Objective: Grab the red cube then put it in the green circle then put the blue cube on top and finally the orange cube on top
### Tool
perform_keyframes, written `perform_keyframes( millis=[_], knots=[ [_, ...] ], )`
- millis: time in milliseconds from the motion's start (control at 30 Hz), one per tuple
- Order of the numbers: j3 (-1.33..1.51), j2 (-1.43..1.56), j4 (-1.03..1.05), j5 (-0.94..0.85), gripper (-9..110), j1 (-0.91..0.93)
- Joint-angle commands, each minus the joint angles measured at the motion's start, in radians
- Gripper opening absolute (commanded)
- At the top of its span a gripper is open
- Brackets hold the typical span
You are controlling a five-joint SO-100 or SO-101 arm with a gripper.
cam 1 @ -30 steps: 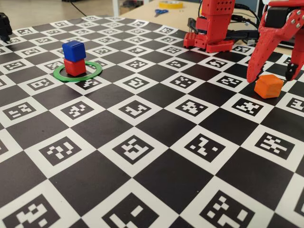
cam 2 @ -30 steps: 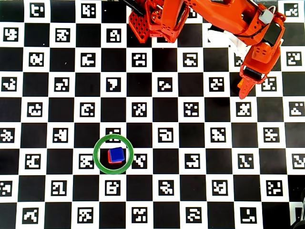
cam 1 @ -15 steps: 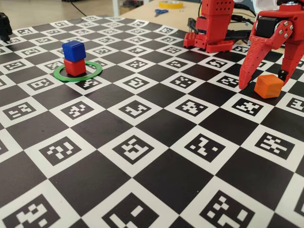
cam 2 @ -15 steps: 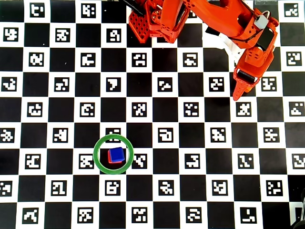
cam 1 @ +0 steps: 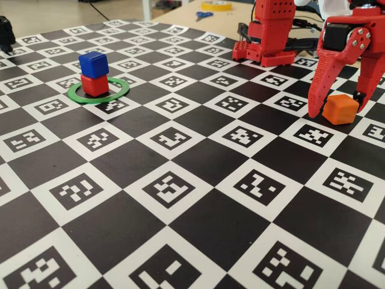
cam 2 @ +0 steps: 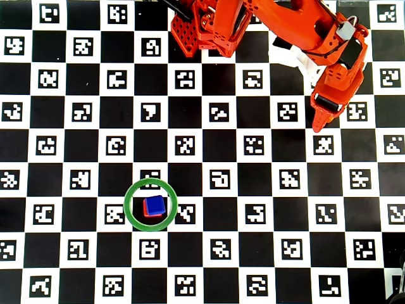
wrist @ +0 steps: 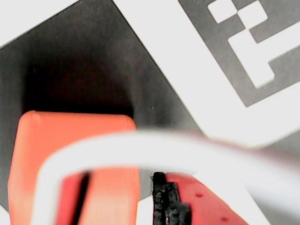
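Overhead view first: the counter (cam 2: 202,190), covered in a black-and-white checkerboard of printed markers, carries the red arm (cam 2: 278,25) at its far edge. Toward the near left lies the green circle (cam 2: 130,206), and inside it sits the red cube (cam 1: 95,85) with the blue cube (cam 1: 94,64) stacked squarely on top. Over on the right of the fixed view, the end effector (cam 1: 338,111) is lowered to the counter with its jaws spread apart, one finger (cam 1: 319,90) on each side of the orange cube (cam 1: 340,109). That cube rests on a black square between them, not yet clamped. From the wrist view, the orange cube (wrist: 70,159) fills the lower left.
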Motion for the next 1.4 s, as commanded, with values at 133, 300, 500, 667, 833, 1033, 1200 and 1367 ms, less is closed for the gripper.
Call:
perform_keyframes(
  millis=[133,300,500,667,833,1033,1200,1367],
  knots=[
    [0.000,0.011,-0.175,0.097,24,0.012],
    [-0.002,0.009,-0.179,0.100,21,0.014],
    [-0.005,0.003,-0.179,0.109,18,0.017],
    [-0.009,0.003,-0.178,0.112,16,0.018],
    [-0.011,0.021,-0.175,0.117,15,0.023],
    [-0.008,0.037,-0.166,0.094,14,0.040],
    [-0.008,0.069,-0.144,0.057,14,0.058],
    [-0.011,0.106,-0.092,-0.020,13,0.086]
  ],
)
